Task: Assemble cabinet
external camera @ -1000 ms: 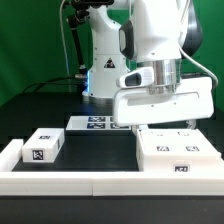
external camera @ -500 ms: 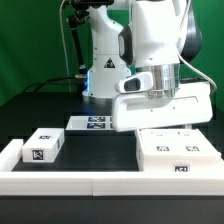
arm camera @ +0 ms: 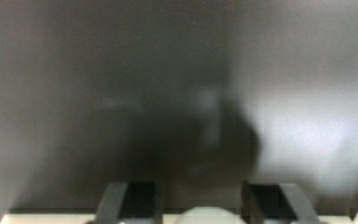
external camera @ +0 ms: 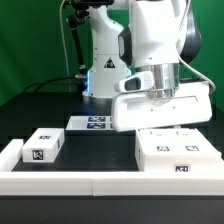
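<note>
1. Over the tabletop, toward the near corner on the exterior view's right: closing the hand's fingers, low at the far side of the big white cabinet box. Nothing held up in the air, just the white hand, a bit tilted.
2. Right by the hand, by that same near corner: lying flat, that big white cabinet box with little black-and-white tags on top. Close to the hand, but not joined to another part yet.
3. By the near corner on the exterior view's left: sitting alone, a small white cabinet box. Well apart from the other one and not touched.
4. Toward the middle, closer to the far edge: lying flat, the marker board. Along the near edge: a low white rail.
5. Judging by all that: early in the job. Not snapped together anywhere yet. Left to do: add the small box, and maybe more.
6. Hard to see from the exterior view: the fingertips, hidden behind the big box. Cannot tell if the fingers touch the box yet.
7. Very blurry from the wrist view. Only two dark fingers with a pale blob between them, most likely the big box's edge. Just grey past that.
</note>
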You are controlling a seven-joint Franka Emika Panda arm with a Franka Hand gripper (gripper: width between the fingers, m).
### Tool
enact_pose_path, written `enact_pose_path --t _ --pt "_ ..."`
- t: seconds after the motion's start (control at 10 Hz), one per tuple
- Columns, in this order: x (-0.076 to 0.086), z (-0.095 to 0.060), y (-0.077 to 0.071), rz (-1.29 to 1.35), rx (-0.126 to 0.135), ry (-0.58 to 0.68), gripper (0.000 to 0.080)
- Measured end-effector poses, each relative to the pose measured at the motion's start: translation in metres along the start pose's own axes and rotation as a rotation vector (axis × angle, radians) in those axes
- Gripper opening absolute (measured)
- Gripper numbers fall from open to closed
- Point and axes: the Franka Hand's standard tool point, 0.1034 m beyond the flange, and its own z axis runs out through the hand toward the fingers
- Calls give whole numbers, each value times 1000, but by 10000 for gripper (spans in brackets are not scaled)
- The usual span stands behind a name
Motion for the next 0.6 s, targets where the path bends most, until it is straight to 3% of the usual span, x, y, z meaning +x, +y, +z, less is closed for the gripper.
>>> enact_pose_path --t 0.4,0.6 --pt "0 -2 -1 -28 0 1 213" --pt "5 -25 -4 -56 -5 -12 204"
